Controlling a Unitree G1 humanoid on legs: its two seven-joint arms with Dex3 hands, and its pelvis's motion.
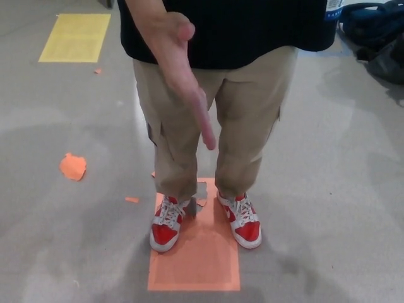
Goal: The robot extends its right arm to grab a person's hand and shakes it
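Currently neither robot hand shows, so finger state can't be told. Person's hand (184, 76) is offered edge-on, fingers straight, before khaki trousers (243, 113), above red sneakers (240, 221). Likely best: meet the palm squarely, close gently.

Black shirt (252, 31), tan cargo trousers (246, 113), red-and-white laced sneakers (242, 221).

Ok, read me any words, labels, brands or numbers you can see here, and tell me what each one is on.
No text can be read anywhere.
White and blue tag at the person's waist, top right: cut off and too blurred to read.
Red and white sneakers: no legible brand mark.
Orange floor marker and yellow floor marker: plain, no lettering.
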